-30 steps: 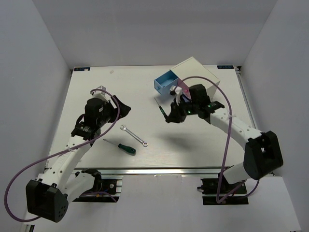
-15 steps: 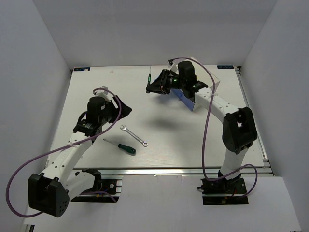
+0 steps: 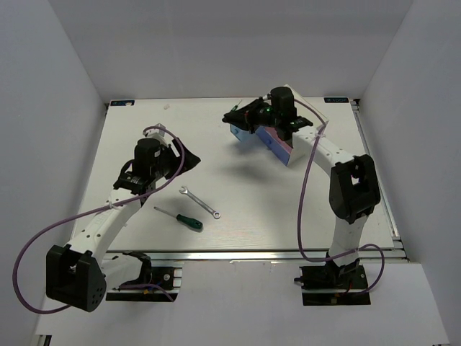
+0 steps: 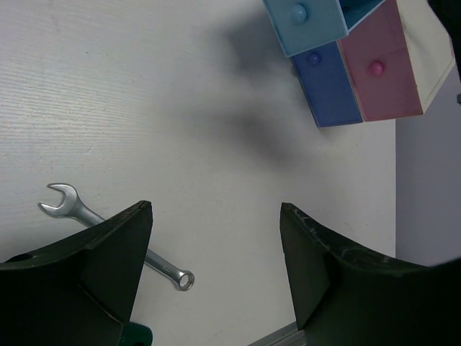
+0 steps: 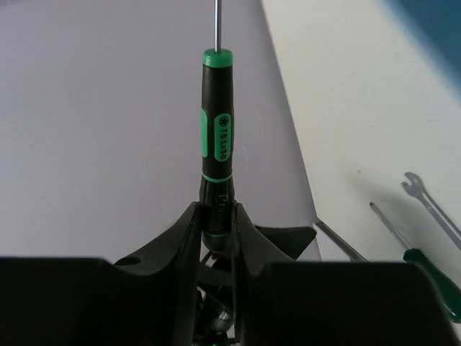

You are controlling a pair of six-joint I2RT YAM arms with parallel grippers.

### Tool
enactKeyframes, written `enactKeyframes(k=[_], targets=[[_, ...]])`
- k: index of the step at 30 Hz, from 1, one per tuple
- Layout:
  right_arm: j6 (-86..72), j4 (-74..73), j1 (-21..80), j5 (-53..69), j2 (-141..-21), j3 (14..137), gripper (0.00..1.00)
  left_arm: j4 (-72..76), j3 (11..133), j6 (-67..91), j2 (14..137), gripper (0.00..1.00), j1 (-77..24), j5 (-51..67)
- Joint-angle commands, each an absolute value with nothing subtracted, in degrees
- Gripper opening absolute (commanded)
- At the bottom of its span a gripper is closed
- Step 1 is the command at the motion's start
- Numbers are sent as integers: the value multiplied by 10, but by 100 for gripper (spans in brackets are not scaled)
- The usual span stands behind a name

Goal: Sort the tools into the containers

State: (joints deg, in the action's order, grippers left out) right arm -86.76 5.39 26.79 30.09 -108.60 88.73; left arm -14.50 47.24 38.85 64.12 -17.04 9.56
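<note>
My right gripper is shut on a thin dark mini screwdriver with green bands, its shaft pointing away from the wrist. In the top view this gripper hangs over the pulled-out light blue drawer of the white cabinet. A silver wrench and a green-handled screwdriver lie on the table in front of the left arm. My left gripper is open and empty above the table, with the wrench just beside its left finger. The darker blue drawer and the pink drawer are closed.
The cabinet stands at the back right, turned at an angle. White walls close in the table on three sides. A metal rail runs along the near edge. Purple cables loop off both arms.
The right arm raised the held mini screwdriver from above the mid-table area and swung it back over the open blue drawer. The left gripper shifted slightly rightward and stayed open.
</note>
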Motion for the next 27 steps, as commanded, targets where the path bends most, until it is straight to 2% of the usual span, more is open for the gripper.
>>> enactKeyframes(k=[1,15,27], targets=[[-892,1,249,258,-1097,902,0,-127,494,389,639,81,-170,108],[-949,-60,224,220,-1129,922,0,-122,490,402,631,81,-169,106],[-954,-53,204,189,-1142,916,1,-118,491,403,637,82,-170,106]])
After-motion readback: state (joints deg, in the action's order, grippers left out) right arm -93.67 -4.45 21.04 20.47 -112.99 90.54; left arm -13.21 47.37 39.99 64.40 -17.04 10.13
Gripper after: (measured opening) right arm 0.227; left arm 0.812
